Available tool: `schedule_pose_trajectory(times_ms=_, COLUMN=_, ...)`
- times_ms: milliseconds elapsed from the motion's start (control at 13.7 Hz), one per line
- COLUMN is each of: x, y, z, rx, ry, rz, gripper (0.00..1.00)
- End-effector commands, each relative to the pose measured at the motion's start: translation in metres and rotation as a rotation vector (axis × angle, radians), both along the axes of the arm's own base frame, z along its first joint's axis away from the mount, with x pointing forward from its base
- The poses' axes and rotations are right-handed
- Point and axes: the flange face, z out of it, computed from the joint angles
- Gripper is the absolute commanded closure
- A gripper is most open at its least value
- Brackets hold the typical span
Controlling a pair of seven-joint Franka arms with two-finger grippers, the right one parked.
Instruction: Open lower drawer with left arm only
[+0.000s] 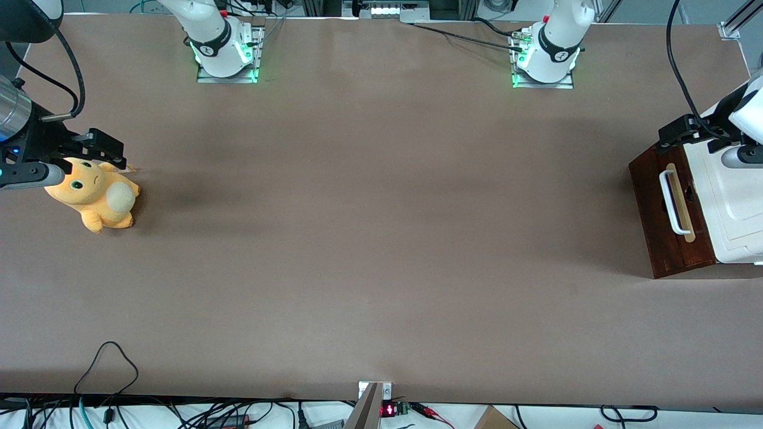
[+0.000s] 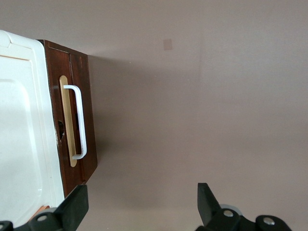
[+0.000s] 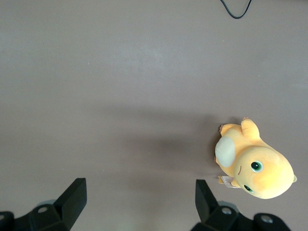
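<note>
Nearest my front camera is bare counter (image 1: 369, 238). I see the lower drawer (image 1: 664, 217) closed, at the working arm's end, its white loop handle (image 1: 670, 201) untouched. My left arm's gripper (image 2: 142, 204) hovers above the cabinet's edge, fingers (image 2: 76, 204) spread wide, holding nothing

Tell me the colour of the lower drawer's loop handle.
White handle on a pale wood strip, clearest in the left wrist view; the left arm's hand hovers open above the table.
</note>
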Motion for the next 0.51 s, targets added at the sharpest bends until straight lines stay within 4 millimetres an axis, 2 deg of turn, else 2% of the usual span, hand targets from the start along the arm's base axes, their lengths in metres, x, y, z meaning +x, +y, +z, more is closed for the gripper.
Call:
schedule_pose_trajectory(times_ms=0, x=-0.0005, y=-0.0012, z=0.0055, rx=-0.027, ry=0.013, rz=-0.024, gripper=0.0)
schedule_pose_trajectory(times_ms=146, x=0.0004, y=-0.0019, z=0.0118, rx=-0.017, ry=0.006, rz=-0.027, gripper=0.0)
schedule_pose_trajectory(times_ms=439, x=0.0014, y=-0.0077, z=0.0075, rx=-0.029, ry=0.024, rz=-0.04, gripper=0.0)
